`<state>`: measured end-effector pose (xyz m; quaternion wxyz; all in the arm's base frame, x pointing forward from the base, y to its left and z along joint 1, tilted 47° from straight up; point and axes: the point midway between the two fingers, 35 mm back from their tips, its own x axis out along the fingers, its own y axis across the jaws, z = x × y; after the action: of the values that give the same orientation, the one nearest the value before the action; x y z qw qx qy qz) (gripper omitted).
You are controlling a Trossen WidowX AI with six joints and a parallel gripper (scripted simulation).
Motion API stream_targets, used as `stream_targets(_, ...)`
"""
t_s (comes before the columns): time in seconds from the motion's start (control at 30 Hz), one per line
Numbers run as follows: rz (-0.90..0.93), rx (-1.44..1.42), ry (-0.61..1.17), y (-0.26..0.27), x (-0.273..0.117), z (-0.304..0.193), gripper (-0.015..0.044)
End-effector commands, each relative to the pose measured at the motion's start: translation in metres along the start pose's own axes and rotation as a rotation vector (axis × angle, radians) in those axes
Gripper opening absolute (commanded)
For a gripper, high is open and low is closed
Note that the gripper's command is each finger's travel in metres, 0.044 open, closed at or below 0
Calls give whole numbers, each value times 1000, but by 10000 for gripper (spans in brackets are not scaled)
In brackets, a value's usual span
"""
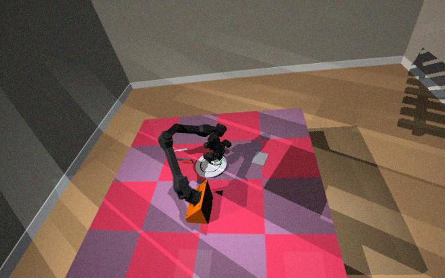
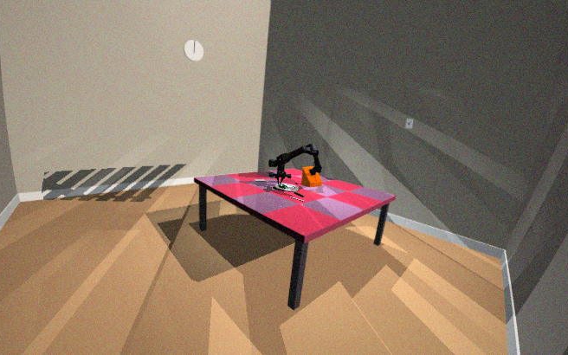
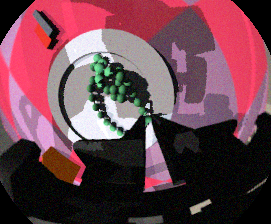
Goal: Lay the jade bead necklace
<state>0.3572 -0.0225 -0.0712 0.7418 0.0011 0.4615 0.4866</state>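
Note:
The jade bead necklace is a string of green beads, bunched over the round bead board. In the wrist view most beads show inside the board's dark ring groove, and one strand hangs or lies toward the groove's near side. Another strand runs right to my fingertips. My gripper is shut on that strand, low over the board's edge area. The fingers hide the beads right at the tips, and the exact height above the board cannot be told.
A red and grey tool lies left of the board in the top view, with a thin white strip beyond it. A grey square lies to the right. The orange arm base stands near the board.

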Motion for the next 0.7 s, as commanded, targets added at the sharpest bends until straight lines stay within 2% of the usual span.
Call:
stream_targets(0.0,0,0,-1,0,0,0,53)
stream_targets(0.5,4,4,1,1,-1,0,440)
stream_targets(0.67,0,2,2,1,-4,0,440)
